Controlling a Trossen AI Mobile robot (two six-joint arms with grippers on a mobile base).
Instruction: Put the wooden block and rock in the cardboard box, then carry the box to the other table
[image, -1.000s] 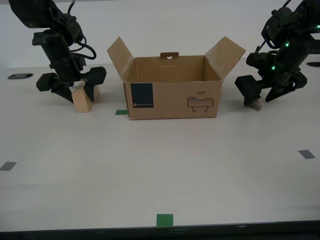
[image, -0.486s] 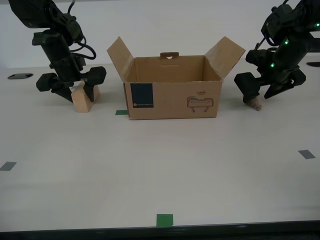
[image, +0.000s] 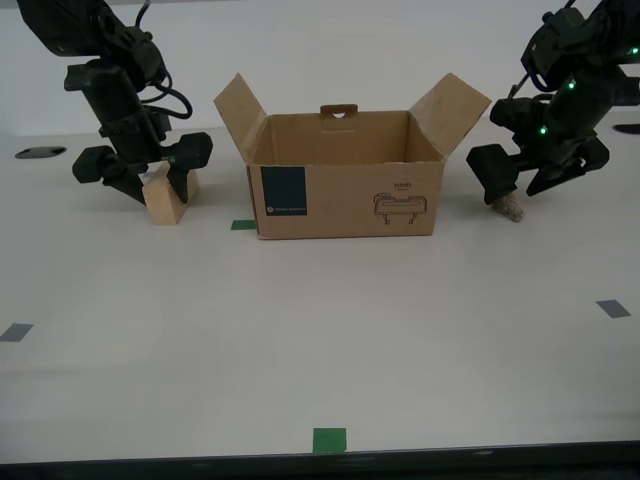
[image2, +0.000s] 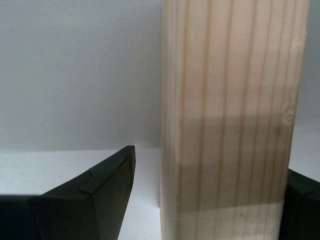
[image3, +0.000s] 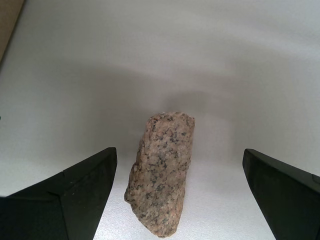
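Now, at the table: two pickups are being set up, one either side of the cardboard box (image: 345, 170).
Rock (image3: 160, 172): lying on the table just right of the box in the exterior view, between the spread jaws of my first gripper (image3: 180, 195), untouched.
Wooden block (image2: 232, 120): standing left of the box, straddled by my second gripper (image2: 210, 195); one finger (image2: 92, 192) is clear of it, the other seems against it.
Advice: each gripper is best centred and lowered before being closed, the rock's tapered shape squared up first.
Box: flaps open, ready.
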